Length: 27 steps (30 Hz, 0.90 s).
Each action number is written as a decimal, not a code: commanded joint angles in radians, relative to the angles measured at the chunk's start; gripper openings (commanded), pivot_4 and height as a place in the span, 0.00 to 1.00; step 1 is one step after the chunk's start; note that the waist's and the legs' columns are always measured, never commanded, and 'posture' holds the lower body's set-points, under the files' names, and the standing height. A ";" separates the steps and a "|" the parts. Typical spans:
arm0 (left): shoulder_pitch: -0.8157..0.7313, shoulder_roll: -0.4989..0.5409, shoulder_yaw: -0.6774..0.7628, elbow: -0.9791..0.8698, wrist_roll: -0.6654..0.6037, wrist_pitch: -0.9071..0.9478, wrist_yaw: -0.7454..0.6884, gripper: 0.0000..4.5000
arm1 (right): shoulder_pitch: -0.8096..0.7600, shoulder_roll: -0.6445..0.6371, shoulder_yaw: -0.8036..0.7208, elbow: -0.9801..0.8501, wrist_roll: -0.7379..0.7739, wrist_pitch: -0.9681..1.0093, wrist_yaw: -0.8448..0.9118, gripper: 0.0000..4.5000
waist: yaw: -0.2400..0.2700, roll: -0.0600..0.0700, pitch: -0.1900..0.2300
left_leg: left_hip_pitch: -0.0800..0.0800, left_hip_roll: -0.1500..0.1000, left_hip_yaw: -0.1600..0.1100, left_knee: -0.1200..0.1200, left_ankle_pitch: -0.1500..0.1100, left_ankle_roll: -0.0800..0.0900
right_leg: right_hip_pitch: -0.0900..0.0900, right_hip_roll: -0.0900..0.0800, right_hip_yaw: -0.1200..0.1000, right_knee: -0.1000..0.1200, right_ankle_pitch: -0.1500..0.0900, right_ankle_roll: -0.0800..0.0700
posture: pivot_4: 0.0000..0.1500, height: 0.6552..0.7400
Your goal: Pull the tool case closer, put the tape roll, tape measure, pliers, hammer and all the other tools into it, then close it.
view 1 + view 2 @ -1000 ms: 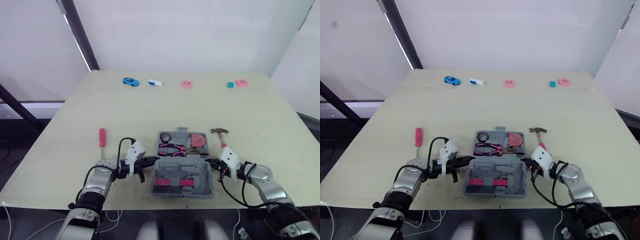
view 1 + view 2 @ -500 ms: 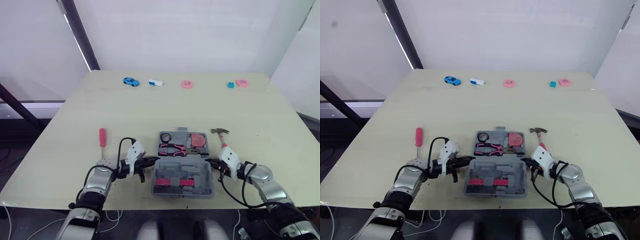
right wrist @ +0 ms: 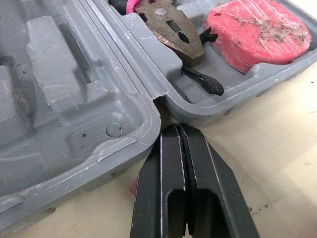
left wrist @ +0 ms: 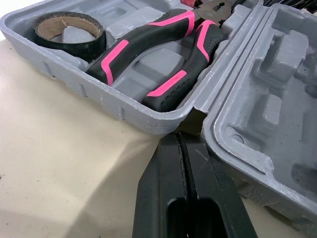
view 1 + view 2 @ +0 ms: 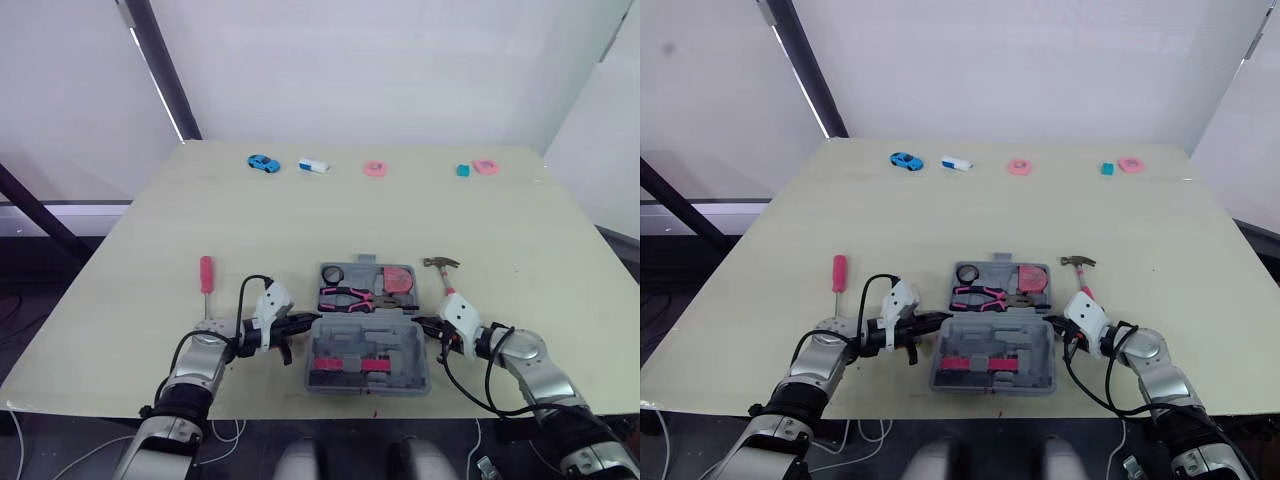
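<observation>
The left gripper (image 4: 182, 140) has its two black fingers pressed flat together with nothing between them. Their tip sits in the notch where the tool case (image 4: 115, 107) hinges, at the case's 9 o'clock. The right gripper (image 3: 178, 130) is closed and empty in the same way, with its tip at the matching notch at 3 o'clock. My reading is that the closed fingers serve as pegs. One on each side at the hinge line would let the case be dragged nearer without turning. Whether either tip actually touches the plastic I cannot tell, since the fingers cover the contact point.

The case lies open near the table (image 5: 300, 215) edge, its tray towards 12 o'clock and its lid towards 6. In the tray the tape roll (image 4: 70, 46) sits at 10 o'clock, the pliers (image 4: 126, 53) across the middle and the tape measure (image 3: 257, 30) at 2 o'clock.

The hammer (image 5: 443, 275) lies on the table at 2 o'clock of the case, just past the right gripper. A red screwdriver (image 5: 205, 274) lies well apart at 10 o'clock. Both are yet to be packed.

The pink pieces (image 5: 345, 364) in the lid are too small to identify. So are the little objects along the far table edge. The tape measure is cut off in the right wrist view.
</observation>
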 commanded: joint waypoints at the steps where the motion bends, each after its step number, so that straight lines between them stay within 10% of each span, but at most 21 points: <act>1: 0.002 -0.032 -0.045 -0.065 -0.005 -0.002 -0.026 0.00 | -0.005 0.010 0.004 -0.036 0.012 -0.025 0.007 0.01 | 0.000 0.000 0.000 | 0.000 0.000 0.000 0.000 0.000 0.000 | 0.000 0.000 0.000 0.000 0.000 0.000 | 1.00 1.00; 27: 0.006 -0.014 -0.040 -0.063 0.000 0.004 -0.039 0.00 | -0.007 0.013 0.001 -0.031 0.011 -0.030 0.008 0.01 | -0.003 0.000 0.000 | 0.000 0.000 0.000 0.000 0.000 0.000 | 0.000 0.000 0.000 0.000 0.000 0.000 | 1.00 1.00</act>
